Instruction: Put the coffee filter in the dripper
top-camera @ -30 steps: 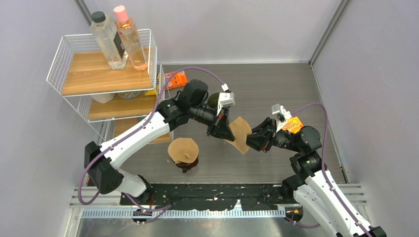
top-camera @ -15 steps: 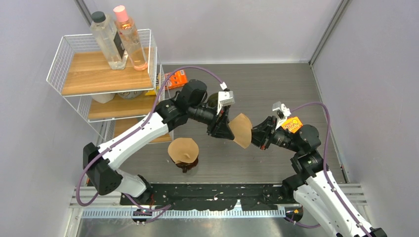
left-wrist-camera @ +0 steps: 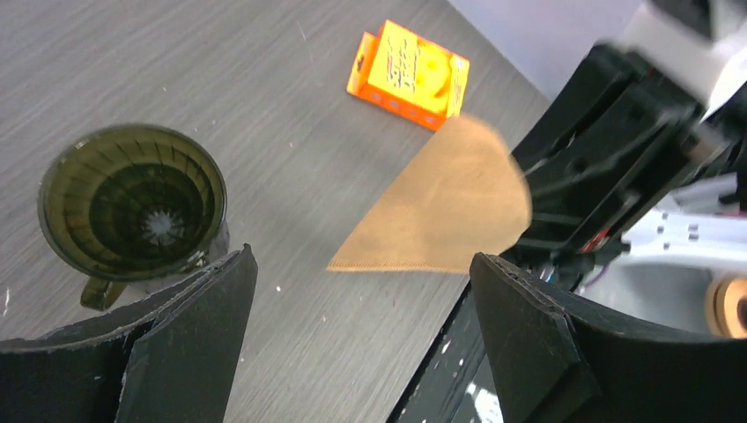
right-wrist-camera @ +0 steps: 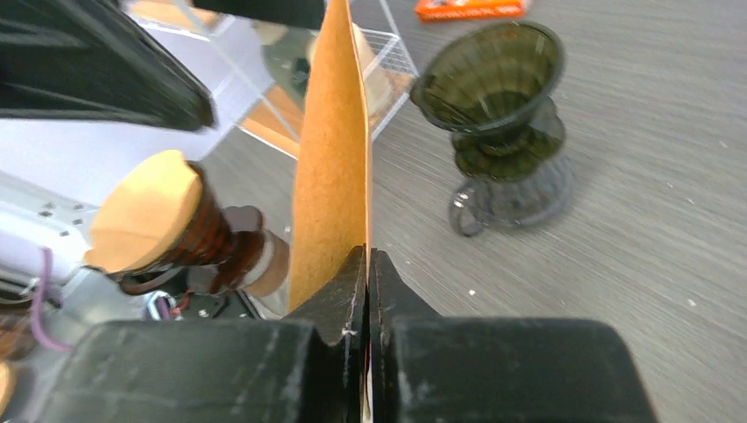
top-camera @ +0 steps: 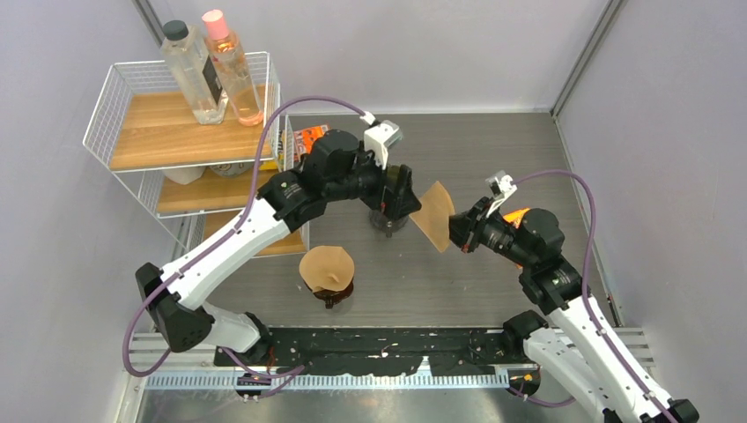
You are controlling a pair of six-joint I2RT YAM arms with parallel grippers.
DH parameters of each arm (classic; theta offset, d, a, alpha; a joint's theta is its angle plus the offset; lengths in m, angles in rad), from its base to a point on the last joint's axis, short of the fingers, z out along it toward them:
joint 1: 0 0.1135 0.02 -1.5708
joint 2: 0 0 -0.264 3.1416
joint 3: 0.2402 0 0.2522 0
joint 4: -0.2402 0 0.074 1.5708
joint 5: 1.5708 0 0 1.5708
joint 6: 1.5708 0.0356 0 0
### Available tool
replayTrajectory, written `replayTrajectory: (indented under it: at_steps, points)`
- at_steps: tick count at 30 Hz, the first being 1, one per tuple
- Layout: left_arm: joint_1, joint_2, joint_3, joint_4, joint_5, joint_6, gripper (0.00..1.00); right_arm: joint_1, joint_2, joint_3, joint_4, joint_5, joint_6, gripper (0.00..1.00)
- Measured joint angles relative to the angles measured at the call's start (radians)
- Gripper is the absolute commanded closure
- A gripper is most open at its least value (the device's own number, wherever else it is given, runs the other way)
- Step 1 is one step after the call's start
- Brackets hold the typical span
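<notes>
The coffee filter (top-camera: 433, 216) is a flat tan paper cone held in the air at its edge, with my right gripper (top-camera: 456, 231) shut on it. In the right wrist view the filter (right-wrist-camera: 330, 150) stands edge-on between the closed jaws of that gripper (right-wrist-camera: 367, 256). The dripper (right-wrist-camera: 502, 97), dark smoked glass with a handle, stands empty on the table beyond it. My left gripper (top-camera: 398, 196) hovers over the dripper (top-camera: 385, 222), partly hiding it. In the left wrist view, the left gripper (left-wrist-camera: 361, 260) is wide open with nothing in it, the filter (left-wrist-camera: 449, 203) ahead and the dripper (left-wrist-camera: 132, 211) to the left.
A brown holder topped with tan filters (top-camera: 327, 269) stands near the front. A white wire shelf (top-camera: 114, 97) with two bottles (top-camera: 211, 66) fills the far left. One orange box (top-camera: 314, 139) lies by the shelf and another (left-wrist-camera: 408, 75) beside the right arm.
My left gripper has let go of the filter, opened wide and drawn back toward the far left over the dripper. The right gripper keeps the filter and has moved down slightly.
</notes>
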Motion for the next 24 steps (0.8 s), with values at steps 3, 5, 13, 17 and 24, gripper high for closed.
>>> replayTrajectory:
  at_steps: [3, 5, 13, 17, 24]
  points:
    - [-0.018, 0.035, 0.06, 0.001, -0.064, -0.064, 0.0, 0.074, 0.031, 0.026, -0.058, 0.131, -0.023, 0.95]
    - [-0.035, 0.053, 0.077, 0.008, -0.094, -0.102, 0.01, 0.141, 0.051, 0.045, -0.089, 0.236, -0.036, 0.95]
    - [-0.098, 0.096, 0.078, 0.016, -0.2, -0.193, 0.01, 0.31, 0.105, 0.092, -0.141, 0.589, -0.054, 0.95]
    - [-0.116, 0.096, 0.078, 0.021, -0.266, -0.203, 0.01, 0.325, 0.116, 0.095, -0.146, 0.666, -0.05, 0.95]
    - [-0.145, 0.117, 0.078, 0.031, -0.346, -0.202, 0.01, 0.365, 0.16, 0.124, -0.15, 0.727, -0.048, 0.95]
